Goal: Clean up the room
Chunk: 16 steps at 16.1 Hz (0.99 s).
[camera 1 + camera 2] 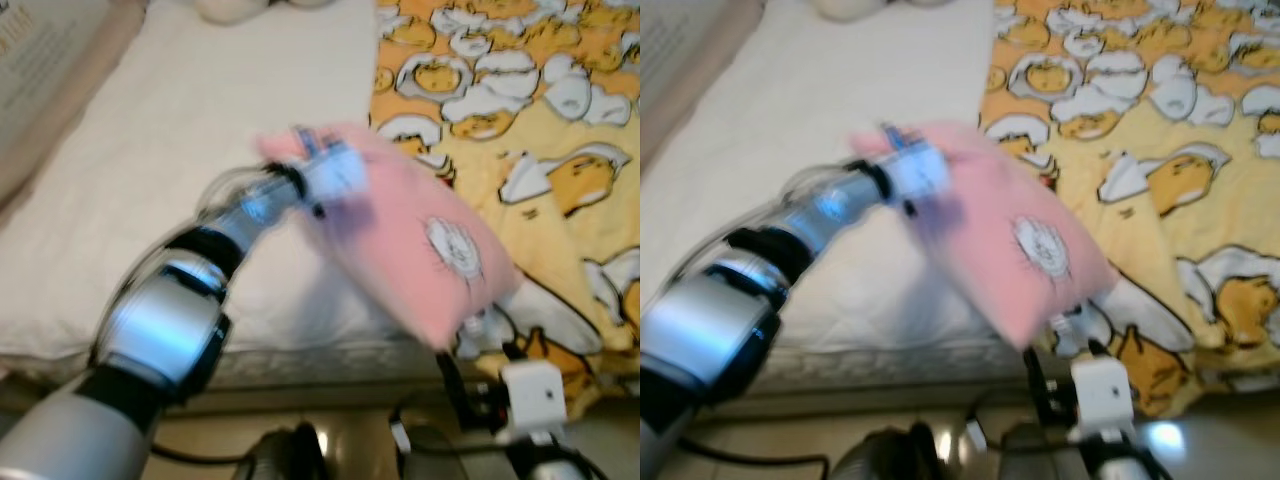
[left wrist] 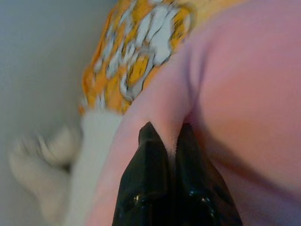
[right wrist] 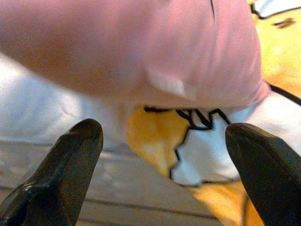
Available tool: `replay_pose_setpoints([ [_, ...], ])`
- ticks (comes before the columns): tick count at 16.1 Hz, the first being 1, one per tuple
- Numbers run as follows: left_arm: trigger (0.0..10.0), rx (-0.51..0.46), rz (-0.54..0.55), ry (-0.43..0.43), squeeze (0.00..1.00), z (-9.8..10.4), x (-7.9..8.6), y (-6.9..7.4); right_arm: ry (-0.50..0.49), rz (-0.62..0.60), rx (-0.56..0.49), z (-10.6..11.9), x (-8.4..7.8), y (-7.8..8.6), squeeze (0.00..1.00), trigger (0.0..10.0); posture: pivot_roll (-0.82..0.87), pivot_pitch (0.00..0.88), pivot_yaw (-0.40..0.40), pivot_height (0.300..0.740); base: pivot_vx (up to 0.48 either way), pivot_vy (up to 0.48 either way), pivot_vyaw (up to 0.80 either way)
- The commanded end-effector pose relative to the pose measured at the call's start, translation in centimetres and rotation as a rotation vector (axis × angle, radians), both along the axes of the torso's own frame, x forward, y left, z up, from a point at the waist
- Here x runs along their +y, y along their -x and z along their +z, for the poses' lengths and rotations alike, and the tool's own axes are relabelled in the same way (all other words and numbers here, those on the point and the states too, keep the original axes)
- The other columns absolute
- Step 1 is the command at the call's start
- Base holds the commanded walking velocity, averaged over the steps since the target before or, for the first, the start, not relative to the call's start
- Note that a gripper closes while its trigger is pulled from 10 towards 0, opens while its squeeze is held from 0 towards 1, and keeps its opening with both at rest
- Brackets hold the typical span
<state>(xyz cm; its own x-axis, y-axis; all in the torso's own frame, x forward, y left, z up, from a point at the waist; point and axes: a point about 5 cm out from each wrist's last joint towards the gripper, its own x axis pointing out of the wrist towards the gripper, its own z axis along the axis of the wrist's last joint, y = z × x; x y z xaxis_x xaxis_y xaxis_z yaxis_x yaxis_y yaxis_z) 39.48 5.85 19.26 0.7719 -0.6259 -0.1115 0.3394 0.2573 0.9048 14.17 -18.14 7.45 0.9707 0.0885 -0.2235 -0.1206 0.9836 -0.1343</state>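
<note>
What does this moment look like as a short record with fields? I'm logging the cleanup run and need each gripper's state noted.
held item: pink pillow with a small white print, lifted over the bed
left gripper: fingers shut, pinching the pillow's upper edge
right gripper: fingers open, just below the pillow's lower corner, not touching it
bed surface: white mattress pad on the robot's left
bedding: yellow blanket with a cartoon egg print on the right
image quality: head views blurred by motion
</note>
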Motion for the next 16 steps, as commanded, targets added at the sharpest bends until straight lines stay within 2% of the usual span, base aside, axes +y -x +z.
replay_pose_setpoints([
  [1, 10.0, -0.159, -0.011, -0.061, 1.00, 1.0, -0.3, -0.1, -0.001, -0.005, 0.004, 0.3, 0.0, 0.5, 0.00, 10.0, -0.47, 0.192, 0.130, 0.727, 0.000, 0.000, 0.00],
  [2, 10.0, -0.197, -0.012, -0.070, 1.00, 1.4, -0.3, -0.1, -0.001, -0.009, 0.006, 0.3, 0.0, 0.6, 0.00, 10.0, -0.47, 0.192, 0.131, 0.727, 0.000, 0.000, 0.00],
  [3, 10.0, -0.308, -0.015, -0.090, 1.00, 2.8, 0.0, -0.4, -0.003, -0.011, 0.004, 0.3, 0.0, 0.5, 0.00, 10.0, -0.46, 0.184, 0.130, 0.727, 0.000, 0.000, 0.00],
  [5, 10.0, -0.471, 0.005, -0.147, 1.00, 4.5, 0.7, -0.7, -0.007, -0.007, 0.000, 0.3, 0.2, 0.1, 0.00, 10.0, -0.45, 0.180, 0.128, 0.727, 0.000, 0.000, 0.00],
  [6, 10.0, -0.643, 0.048, -0.204, 1.00, 6.4, 1.9, -1.2, -0.009, 0.003, -0.005, 0.4, 0.3, -0.3, 0.00, 10.0, -0.43, 0.174, 0.121, 0.727, 0.000, 0.000, 0.00],
  [8, 10.0, -0.759, 0.094, -0.229, 1.00, 8.1, 3.1, -1.4, -0.009, 0.011, -0.006, 0.4, 0.3, -0.6, 0.00, 10.0, -0.42, 0.169, 0.117, 0.727, 0.000, 0.000, 0.00],
  [9, 10.0, -0.843, 0.145, -0.244, 1.00, 9.5, 4.2, -1.6, -0.009, 0.019, -0.009, 0.4, 0.3, -0.9, 0.00, 10.0, -0.41, 0.165, 0.113, 0.727, 0.000, 0.000, 0.00],
  [10, 10.0, -0.811, 0.188, -0.210, 1.00, 9.9, 4.9, -1.8, -0.009, 0.025, -0.011, 0.4, 0.4, -1.1, 0.00, 10.0, -0.41, 0.159, 0.111, 0.727, 0.000, 0.000, 0.00],
  [11, 10.0, -0.705, 0.257, -0.121, 1.00, 9.9, 5.6, -2.1, -0.009, 0.028, -0.013, 0.4, 0.4, -1.3, 0.00, 10.0, -0.40, 0.156, 0.111, 0.727, 0.000, 0.000, 0.00],
  [12, 10.0, -0.382, 0.445, 0.267, 1.00, 9.5, 7.8, -2.8, -0.015, 0.029, -0.019, 0.3, 0.5, -1.8, 0.00, 10.0, -0.40, 0.148, 0.116, 0.727, 0.000, 0.000, 0.00],
  [13, 10.0, -0.110, 0.521, 0.560, 0.00, 7.1, 9.2, -2.9, -0.030, 0.018, -0.035, 0.4, 0.6, -2.4, 0.00, 10.0, -0.38, 0.139, 0.128, 0.727, 0.000, 0.000, 0.00],
  [14, 10.0, -0.007, 0.566, 0.756, 0.00, 5.4, 10.1, -2.7, -0.037, 0.006, -0.049, 0.5, 0.6, -2.9, 0.00, 10.0, -0.37, 0.137, 0.135, 0.727, 0.000, 0.000, 0.00],
  [15, 10.0, 0.017, 0.592, 0.856, 0.00, 4.5, 10.7, -2.5, -0.039, 0.000, -0.050, 0.4, 0.6, -3.0, 0.00, 10.0, -0.36, 0.134, 0.136, 0.727, 0.000, 0.000, 0.00],
  [16, 10.0, 0.013, 0.631, 0.986, 0.00, 2.6, 11.8, -1.7, -0.044, -0.003, -0.046, 0.2, 0.6, -3.2, 0.00, 10.0, -0.33, 0.130, 0.130, 0.727, 0.000, 0.000, 0.00],
])
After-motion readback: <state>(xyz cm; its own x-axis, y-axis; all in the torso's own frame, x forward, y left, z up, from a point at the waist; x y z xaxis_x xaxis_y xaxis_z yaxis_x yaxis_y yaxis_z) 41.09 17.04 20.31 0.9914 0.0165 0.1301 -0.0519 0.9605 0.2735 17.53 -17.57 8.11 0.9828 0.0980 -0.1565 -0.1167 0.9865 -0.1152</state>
